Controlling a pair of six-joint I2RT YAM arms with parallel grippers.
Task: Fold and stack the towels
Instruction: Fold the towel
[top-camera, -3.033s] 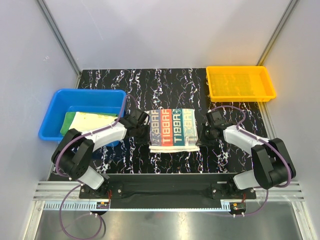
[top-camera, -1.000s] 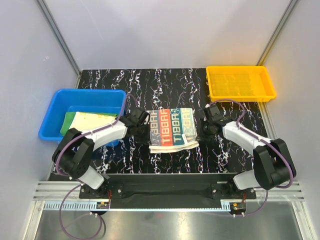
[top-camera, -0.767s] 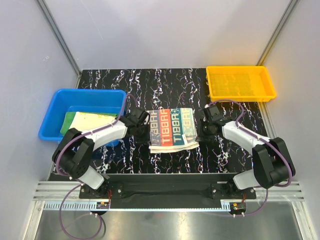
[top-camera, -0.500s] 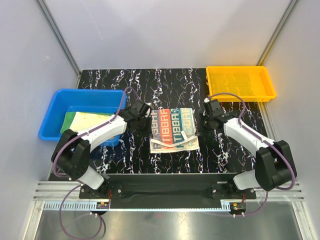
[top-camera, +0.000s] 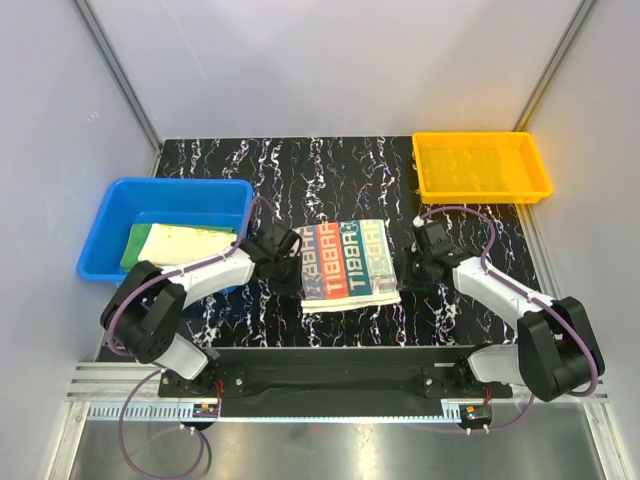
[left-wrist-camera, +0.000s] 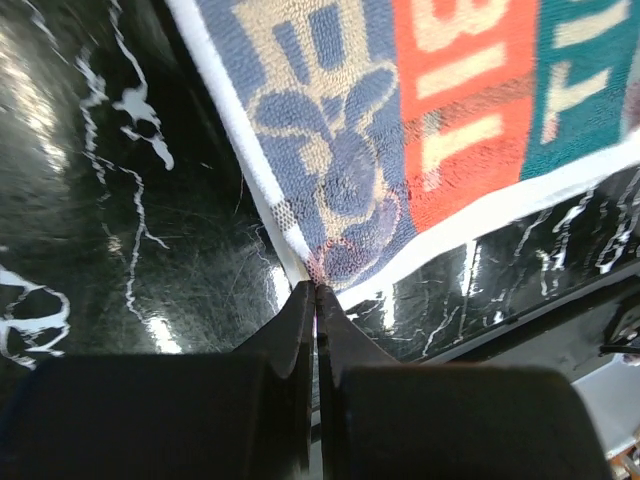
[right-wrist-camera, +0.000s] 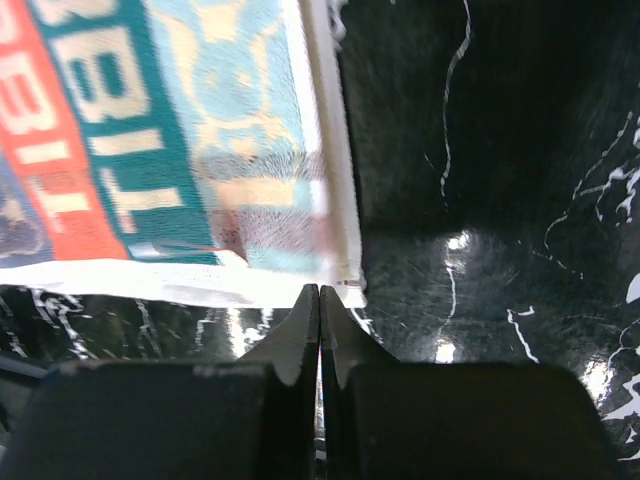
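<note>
Black tabletop (top-camera: 330, 170) with white marble veining, centre towel (top-camera: 347, 262) cream with white hem and navy, red and teal bands of pale lettering, blue bin (top-camera: 110, 215) at left edge holding green towel (top-camera: 133, 248) and pale yellow towel (top-camera: 190, 240), orange-yellow tray (top-camera: 480, 165) at far right corner.

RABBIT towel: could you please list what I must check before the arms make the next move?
1. Left gripper shut at a corner of the RABBIT towel: ok.
2. Right gripper shut at a corner on the other side: ok.
3. Cloth really pinched by each gripper: cannot tell.
4. RABBIT towel lying flat on the table: ok.
5. Other towels stacked with it: not ok, they lie in the blue bin.
</note>
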